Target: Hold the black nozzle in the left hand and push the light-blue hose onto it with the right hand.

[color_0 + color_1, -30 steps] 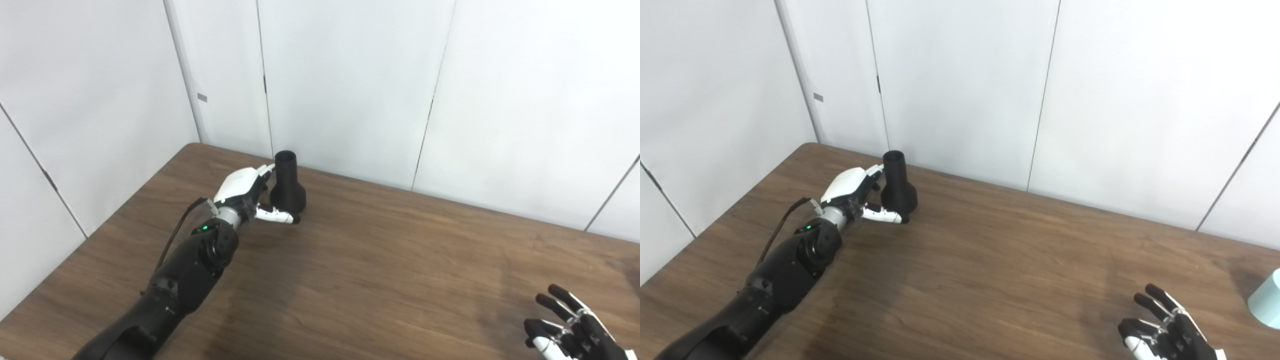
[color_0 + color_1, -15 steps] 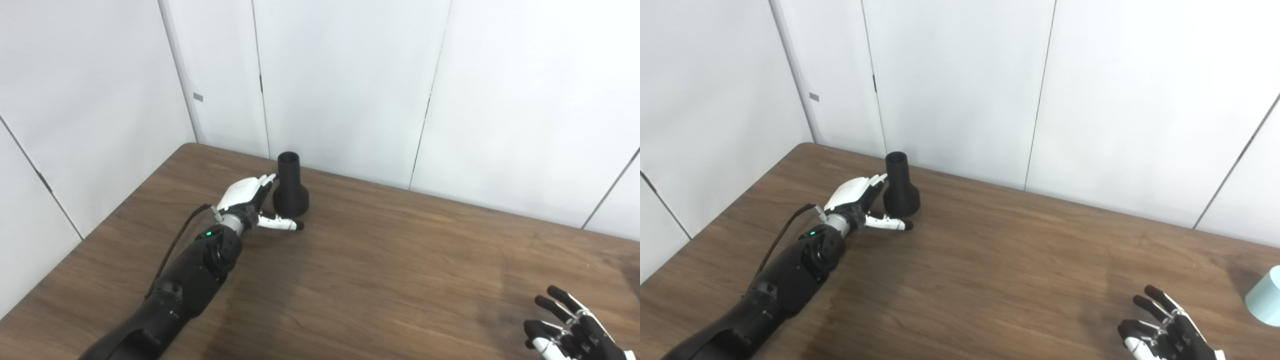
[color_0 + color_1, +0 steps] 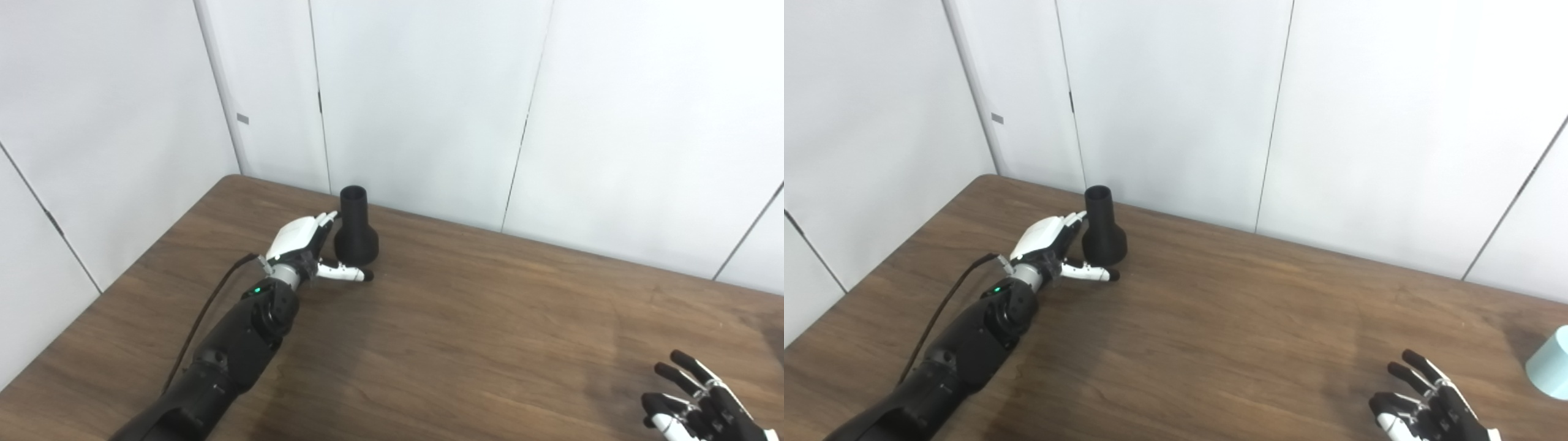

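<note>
At the near edge, low on the right, the right hand [image 3: 1427, 413] hovers over the table [image 3: 465, 343] with its dark fingers spread and nothing in it. Just past it, at the right border of the right eye view, a light-blue hose [image 3: 1549, 364] end stands on the wood, cut off by the frame, apart from the hand.

The table is dark brown with a wood-grain laminate, faintly glossy and bare across its middle. The left arm reaches diagonally over it from the lower left, a black cable [image 3: 202, 312] running along it and a small green light glowing near the wrist.

Farther on, the left hand [image 3: 303, 242] sits beside the black nozzle [image 3: 355, 236], fingers extended toward its neck and thumb stretched out along the foot of its flared base. The hand is spread, not closed on it; whether the fingertips touch it is unclear. The nozzle stands upright, narrow mouth up, near the table's far edge.

Behind it rise plain white wall panels [image 3: 429, 104] with thin vertical seams. A small grey tag [image 3: 243, 119] sits on one panel; no writing is legible.
</note>
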Robot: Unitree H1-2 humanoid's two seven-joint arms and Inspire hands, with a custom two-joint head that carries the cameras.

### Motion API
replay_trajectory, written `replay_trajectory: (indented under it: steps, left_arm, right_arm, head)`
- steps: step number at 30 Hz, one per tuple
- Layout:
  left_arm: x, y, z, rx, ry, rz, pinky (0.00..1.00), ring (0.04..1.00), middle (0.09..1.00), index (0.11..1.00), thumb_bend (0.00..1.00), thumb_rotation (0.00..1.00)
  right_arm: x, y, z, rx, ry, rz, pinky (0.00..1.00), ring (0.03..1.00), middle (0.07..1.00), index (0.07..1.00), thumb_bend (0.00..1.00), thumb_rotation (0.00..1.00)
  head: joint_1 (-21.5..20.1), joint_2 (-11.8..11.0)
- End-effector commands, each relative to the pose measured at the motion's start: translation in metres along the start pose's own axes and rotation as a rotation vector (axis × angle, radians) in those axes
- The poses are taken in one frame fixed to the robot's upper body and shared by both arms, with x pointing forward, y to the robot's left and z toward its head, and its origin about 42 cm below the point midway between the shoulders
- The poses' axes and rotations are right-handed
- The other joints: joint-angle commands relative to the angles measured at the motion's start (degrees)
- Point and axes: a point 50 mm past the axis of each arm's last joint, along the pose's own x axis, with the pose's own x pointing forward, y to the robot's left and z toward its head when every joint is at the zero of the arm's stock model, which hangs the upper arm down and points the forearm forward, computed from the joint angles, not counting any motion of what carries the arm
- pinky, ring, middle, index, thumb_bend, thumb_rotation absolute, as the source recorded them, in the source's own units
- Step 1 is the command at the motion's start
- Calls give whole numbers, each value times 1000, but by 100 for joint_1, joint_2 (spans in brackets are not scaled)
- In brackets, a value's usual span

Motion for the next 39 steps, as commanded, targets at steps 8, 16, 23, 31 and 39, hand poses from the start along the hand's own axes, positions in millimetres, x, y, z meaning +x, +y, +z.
replay_trajectory:
  steps: [8, 16, 23, 31, 39]
  left_arm:
    - [1, 45, 1, 128, 35, 18, 1000, 1000, 1000, 1000, 1000, 410]
    - [-8, 100, -2, 226, 7, 46, 1000, 1000, 1000, 1000, 1000, 460]
    - [-10, 110, -4, 191, -25, 79, 1000, 1000, 1000, 1000, 1000, 455]
    - [-7, 100, -5, 129, -53, 59, 1000, 1000, 1000, 1000, 1000, 403]
    - [-7, 85, 0, -21, -82, 5, 933, 1000, 1000, 1000, 1000, 351]
  right_arm:
    - [5, 0, 13, -11, -93, 33, 412, 566, 762, 794, 316, 0]
    - [8, 3, 13, -4, -92, 36, 421, 581, 771, 807, 293, 0]
    - [10, 4, 12, 8, -87, 31, 432, 585, 785, 868, 288, 0]
    - [7, 5, 13, 7, -81, 21, 426, 580, 785, 909, 295, 0]
    - [7, 6, 15, 18, -74, 13, 413, 548, 761, 866, 303, 0]
  head:
    - [139, -39]
    - [211, -74]
    - [211, -86]
    - [173, -52]
    - [157, -34]
